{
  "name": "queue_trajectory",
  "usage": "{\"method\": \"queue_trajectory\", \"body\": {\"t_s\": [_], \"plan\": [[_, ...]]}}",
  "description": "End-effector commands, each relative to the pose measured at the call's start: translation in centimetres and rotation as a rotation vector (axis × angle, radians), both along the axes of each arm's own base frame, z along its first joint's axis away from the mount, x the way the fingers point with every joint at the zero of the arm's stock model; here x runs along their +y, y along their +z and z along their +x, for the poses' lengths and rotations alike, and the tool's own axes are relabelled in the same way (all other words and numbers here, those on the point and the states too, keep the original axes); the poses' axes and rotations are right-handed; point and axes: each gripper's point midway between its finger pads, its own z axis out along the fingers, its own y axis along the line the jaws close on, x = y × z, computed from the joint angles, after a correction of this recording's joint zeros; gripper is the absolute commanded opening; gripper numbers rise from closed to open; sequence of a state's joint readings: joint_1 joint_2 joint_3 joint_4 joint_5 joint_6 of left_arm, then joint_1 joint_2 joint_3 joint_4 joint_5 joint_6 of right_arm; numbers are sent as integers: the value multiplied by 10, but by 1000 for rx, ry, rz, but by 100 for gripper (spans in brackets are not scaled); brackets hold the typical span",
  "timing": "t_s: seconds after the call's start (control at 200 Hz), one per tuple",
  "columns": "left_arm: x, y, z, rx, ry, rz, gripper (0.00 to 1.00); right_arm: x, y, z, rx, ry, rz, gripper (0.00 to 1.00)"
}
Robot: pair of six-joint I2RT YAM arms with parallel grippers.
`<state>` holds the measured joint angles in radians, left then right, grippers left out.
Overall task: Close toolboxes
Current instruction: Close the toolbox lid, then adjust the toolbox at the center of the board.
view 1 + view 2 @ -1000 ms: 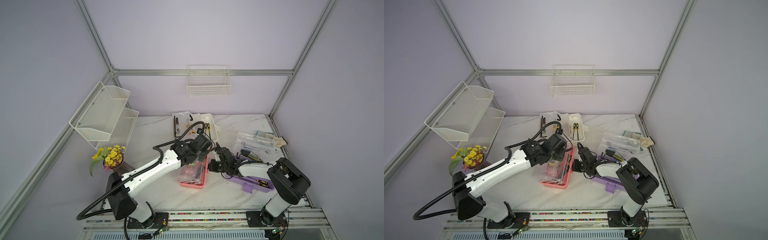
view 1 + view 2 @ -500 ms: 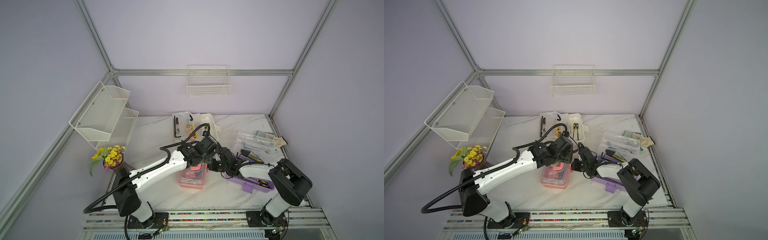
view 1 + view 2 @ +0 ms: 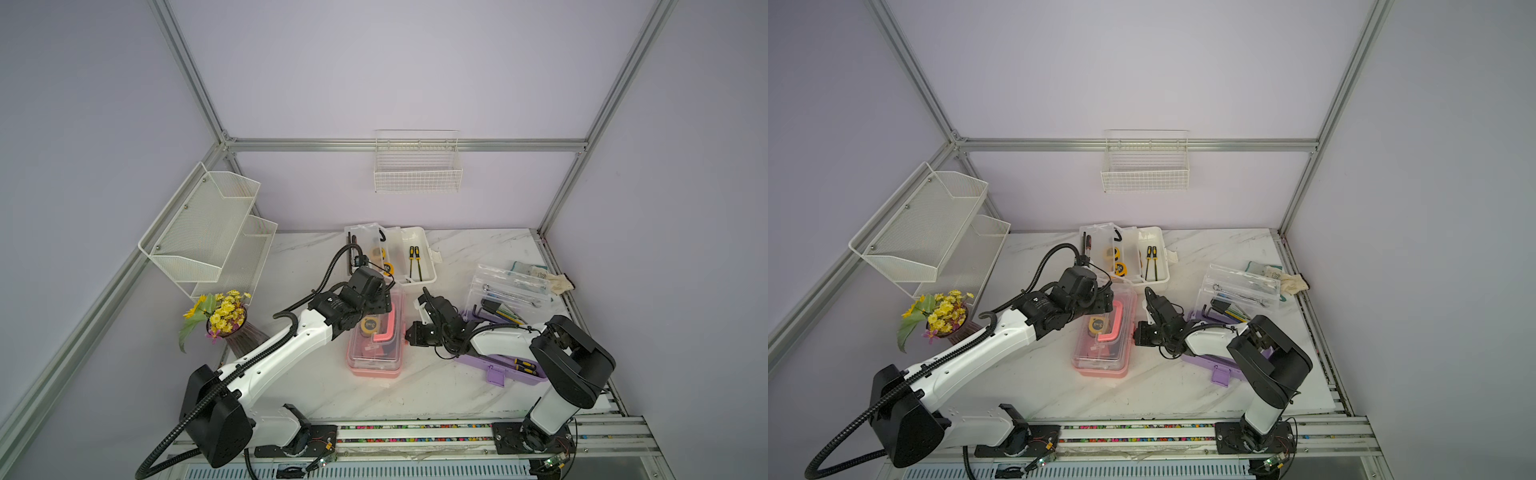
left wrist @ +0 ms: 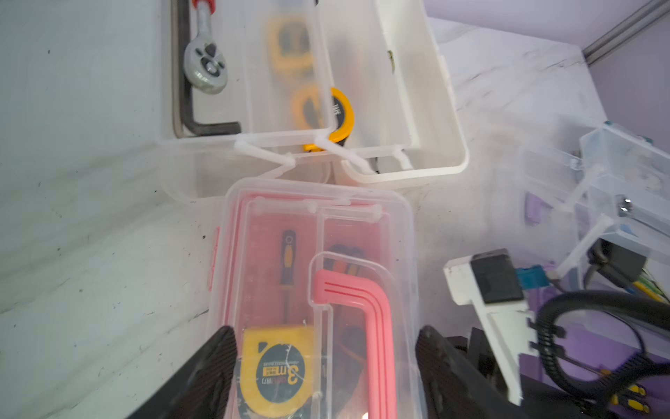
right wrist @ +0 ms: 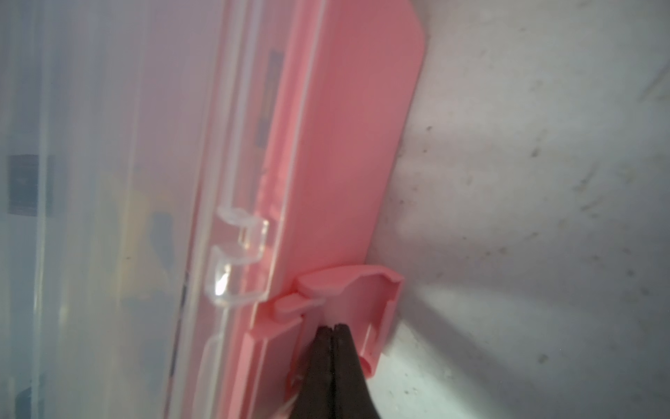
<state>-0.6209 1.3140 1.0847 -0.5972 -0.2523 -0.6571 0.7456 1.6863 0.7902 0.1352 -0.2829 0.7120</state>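
Pink plastic and a clear lid make the box (image 3: 376,353) in the middle of the marble table (image 3: 415,395). Its lid is down. The white box (image 3: 428,253) stands open just behind its far end, with screwdrivers and tape measures inside. The purple box (image 3: 500,368) lies open to the right, and the right arm hides part of it. A flower pot (image 3: 226,322) stands at the left edge, well apart, and two wire baskets (image 3: 417,170) hang on the walls.

The long axis of the pink box runs from the front edge toward the back wall, a little tilted to the right. Its pink handle (image 4: 362,308) lies flat on top along this axis. The latch (image 5: 362,290) is on the long side that faces the right arm, and it stands out from the wall.

The left gripper (image 4: 324,337) is over the far half of the lid, jaws wide apart, one finger on each side. Whether they touch the lid I cannot tell. The right gripper (image 5: 331,330) has its jaws pressed together with nothing between them, and the tips sit inside the latch.
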Motion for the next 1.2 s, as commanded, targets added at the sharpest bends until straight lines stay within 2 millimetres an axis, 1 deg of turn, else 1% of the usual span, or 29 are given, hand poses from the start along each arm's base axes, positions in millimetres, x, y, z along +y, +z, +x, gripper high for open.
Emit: {"method": "queue_trajectory", "body": {"t_s": [0.0, 0.035, 0.11, 0.135, 0.17, 0.19, 0.215, 0.255, 0.345, 0.45, 0.525, 0.545, 0.555, 0.565, 0.655, 0.78, 0.91, 0.965, 1.015, 1.075, 1.17, 1.195], "plan": [[12, 0, -1, -10, 24, -100, 84, 10, 18, 1, -106, 81, 6, 0], [19, -5, -1, 0, 39, -95, 88, 7, 19, -1, -129, 98, -14, 2], [33, -15, -2, 26, 65, -96, 90, -1, 19, -2, -168, 124, -69, 10], [38, -19, -2, 35, 75, -98, 92, -3, 20, -2, -180, 133, -88, 12], [41, -24, -2, 48, 82, -102, 92, -8, 18, -1, -190, 133, -123, 14], [42, -26, -2, 54, 83, -107, 93, -12, 16, 0, -194, 126, -143, 16], [42, -29, -2, 66, 78, -116, 93, -16, 15, 1, -201, 121, -164, 21], [40, -33, -1, 77, 69, -131, 93, -21, 13, 1, -217, 121, -190, 26], [28, -38, 4, 98, 18, -154, 93, -31, 11, 1, -266, 117, -226, 42], [14, -44, 10, 132, -59, -152, 92, -35, 17, -1, -350, 134, -213, 52], [4, -51, 14, 157, -98, -160, 91, -36, 19, -1, -388, 149, -216, 54], [1, -48, 16, 151, -109, -169, 91, -35, 20, -1, -396, 158, -216, 55], [0, -57, 17, 173, -112, -160, 90, -35, 20, -1, -399, 161, -218, 55], [-1, -59, 17, 180, -116, -160, 90, -35, 20, -1, -402, 164, -218, 55], [-10, -64, 24, 196, -150, -161, 89, -27, 19, -5, -438, 217, -189, 55], [-19, -63, 36, 191, -190, -157, 87, -20, 20, -9, -513, 274, -144, 58], [-25, -59, 47, 177, -216, -143, 86, -21, 15, 1, -569, 291, -210, 58], [-25, -57, 50, 171, -219, -136, 86, -16, 12, 3, -568, 311, -213, 57], [-25, -55, 52, 168, -222, -130, 87, -7, 13, -1, -562, 342, -174, 55], [-22, -52, 52, 172, -218, -115, 89, 5, 19, -6, -574, 361, -126, 54], [-11, -46, 48, 170, -201, -80, 93, 19, 26, -12, -591, 360, -93, 54], [-7, -45, 47, 169, -190, -70, 96, 23, 26, -14, -589, 364, -83, 54]]}}
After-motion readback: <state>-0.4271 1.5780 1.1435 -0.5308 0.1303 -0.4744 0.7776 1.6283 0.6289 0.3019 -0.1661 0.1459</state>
